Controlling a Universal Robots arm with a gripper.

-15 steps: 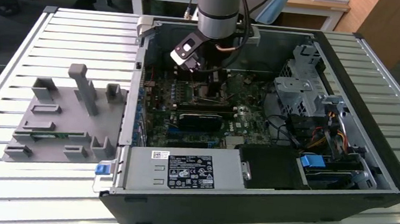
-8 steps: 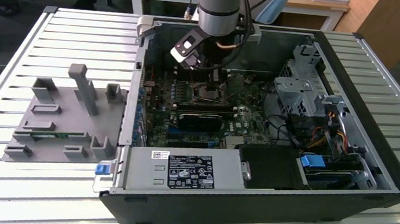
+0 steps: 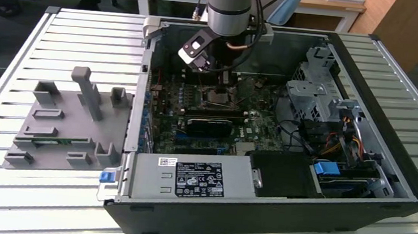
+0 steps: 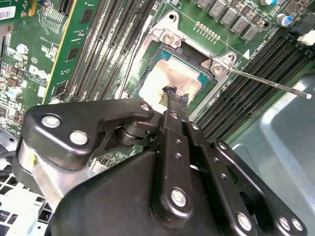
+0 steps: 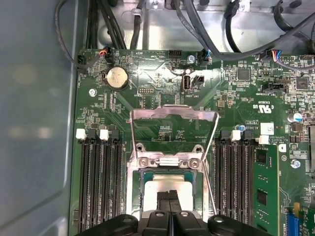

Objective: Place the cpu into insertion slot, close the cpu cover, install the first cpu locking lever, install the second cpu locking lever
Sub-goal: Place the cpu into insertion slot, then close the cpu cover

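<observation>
The cpu (image 5: pixel 156 187) lies flat in the insertion slot (image 5: pixel 134 189), its silver top smeared with pale paste (image 4: pixel 170 73). My gripper (image 5: pixel 170 197) is shut, and its joined fingertips (image 4: pixel 173 96) rest on or just above the cpu's top near one edge. The cpu cover (image 5: pixel 173 114) is swung open away from the slot, and green board shows through its window. A thin metal locking lever (image 4: pixel 270 84) sticks out free beside the slot. In the exterior view the arm reaches down into the open computer case, with the gripper (image 3: pixel 225 83) over the slot (image 3: pixel 218 97).
Long black memory slots (image 5: pixel 98 187) flank the slot on both sides. Cables (image 5: pixel 197 24) run along the board's edge near a coin battery (image 5: pixel 117 77). The case holds a silver power supply (image 3: pixel 188 177) and a drive cage (image 3: pixel 317 98). A grey fixture (image 3: pixel 72 122) lies on the slatted table.
</observation>
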